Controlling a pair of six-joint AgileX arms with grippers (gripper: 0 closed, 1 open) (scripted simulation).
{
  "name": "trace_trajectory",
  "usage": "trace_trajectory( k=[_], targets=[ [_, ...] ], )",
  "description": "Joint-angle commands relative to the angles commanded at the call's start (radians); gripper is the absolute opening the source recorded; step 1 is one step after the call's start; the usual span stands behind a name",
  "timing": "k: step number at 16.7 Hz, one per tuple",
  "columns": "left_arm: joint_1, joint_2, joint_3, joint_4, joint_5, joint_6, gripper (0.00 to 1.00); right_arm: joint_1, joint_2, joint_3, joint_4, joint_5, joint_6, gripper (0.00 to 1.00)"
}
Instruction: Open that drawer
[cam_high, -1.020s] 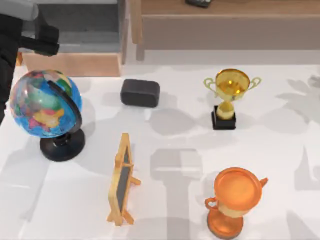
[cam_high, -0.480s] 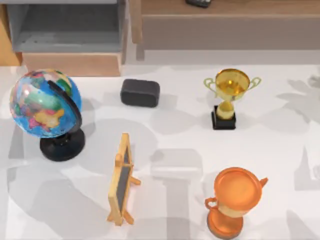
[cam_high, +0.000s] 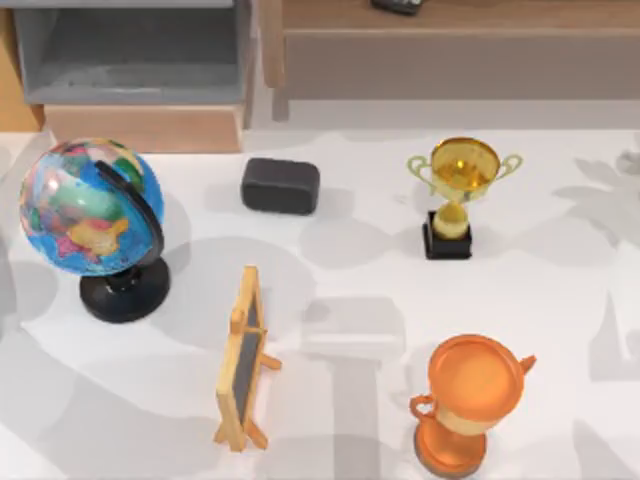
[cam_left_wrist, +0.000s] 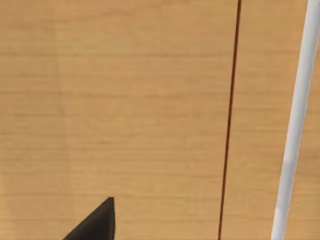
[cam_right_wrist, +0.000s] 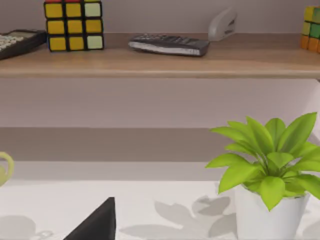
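At the bench's far-left corner the drawer (cam_high: 140, 70) stands open; jaw state unknowable, a returning arm could topple the globe (cam_high: 90, 207).

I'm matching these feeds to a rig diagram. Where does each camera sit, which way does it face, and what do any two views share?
Top view: above the table, looking down on the drawer, pulled out with its grey floor showing, a globe, a gold trophy and a shelf board; no arm in it.
Left wrist view: on the left arm, close to a light-wood panel; a dark fingertip shows.
Right wrist view: on the right arm, facing a shelf with a cube and a potted plant; a dark fingertip shows.
Shared: the shelf board appears in the top and right wrist views.
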Motion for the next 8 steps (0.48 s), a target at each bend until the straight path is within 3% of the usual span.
trace_trajectory(
  k=[8],
  targets=[
    [-0.013, 0.023, 0.052, -0.028, -0.013, 0.0, 1.0, 0.0, 0.0, 0.0, 0.0, 0.0, 0.0, 1.0]
  ],
)
